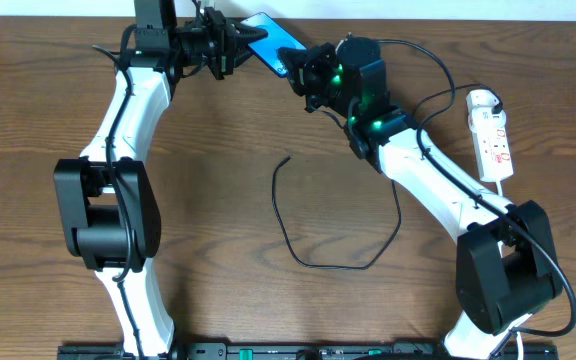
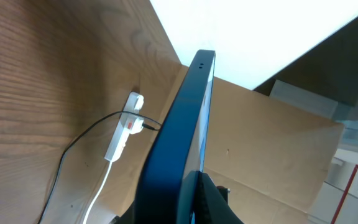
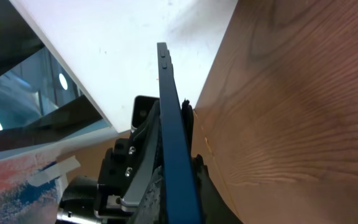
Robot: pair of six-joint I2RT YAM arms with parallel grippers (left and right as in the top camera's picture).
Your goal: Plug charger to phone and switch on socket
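The phone is held in the air at the back of the table, between both grippers. My left gripper is shut on its left end and my right gripper is shut on its right end. The left wrist view and the right wrist view show the phone edge-on as a dark blue slab between the fingers. The charger lies looped on the table, with its tip free at mid table. The socket lies at the right edge, also in the left wrist view.
The socket's thick white cord runs toward the front right. A black cable leads from the socket across the wood. A white wall stands beyond the table's back edge, and cardboard beyond its sides.
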